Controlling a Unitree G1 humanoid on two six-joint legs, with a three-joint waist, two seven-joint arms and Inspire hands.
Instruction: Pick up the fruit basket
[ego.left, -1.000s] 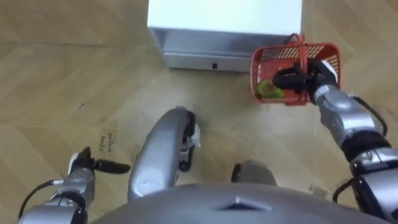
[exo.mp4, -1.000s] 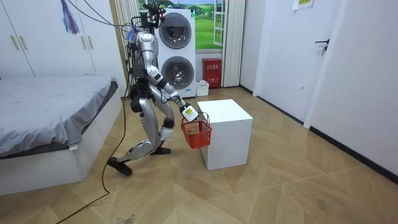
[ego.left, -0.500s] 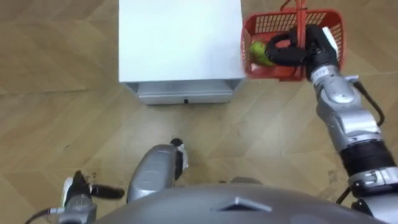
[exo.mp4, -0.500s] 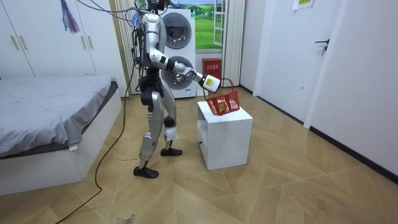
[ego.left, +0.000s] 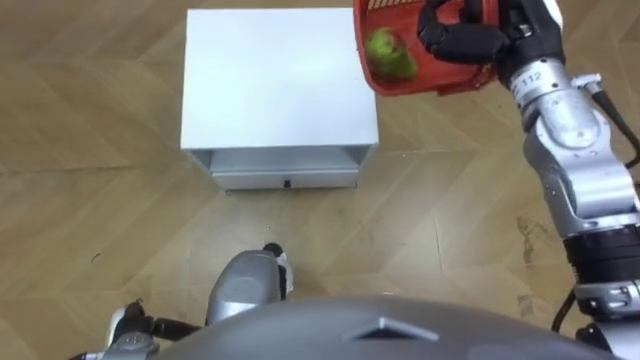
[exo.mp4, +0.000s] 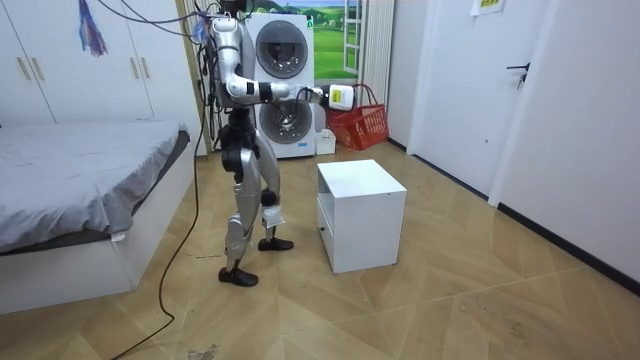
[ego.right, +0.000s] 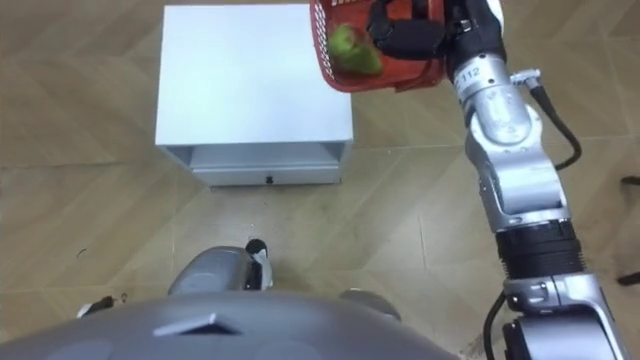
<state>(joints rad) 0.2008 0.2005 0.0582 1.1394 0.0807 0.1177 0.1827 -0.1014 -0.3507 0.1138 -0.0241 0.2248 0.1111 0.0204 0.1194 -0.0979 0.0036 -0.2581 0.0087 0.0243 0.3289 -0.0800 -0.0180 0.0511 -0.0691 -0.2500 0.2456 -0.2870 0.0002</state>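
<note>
The fruit basket (ego.left: 425, 84) is held in the air by the right hand (ego.left: 475, 42), whose dark fingers are curled round the basket's handle, with the right forearm stretched forward at about elbow height. A green fruit (ego.left: 388, 55) is seen lying inside the red mesh, against the wall nearest the robot's left. From the head camera the basket is seen over the far right corner of the white cabinet (ego.left: 280, 80); in the room view it hangs well above the cabinet's top, clear of it. A single drawer (ego.left: 285, 181) with a small dark knob is set in the cabinet's front, which is turned toward the robot. The left hand (ego.left: 130, 335) is seen low at the robot's left side, well apart from the cabinet, and it is open. In the room view the robot is shown upright on the wooden floor (exo.mp4: 450, 290), just on the room view's left of the cabinet, with a bed (exo.mp4: 80, 180) farther to that side and two stacked washing machines (exo.mp4: 285, 80) behind it.
</note>
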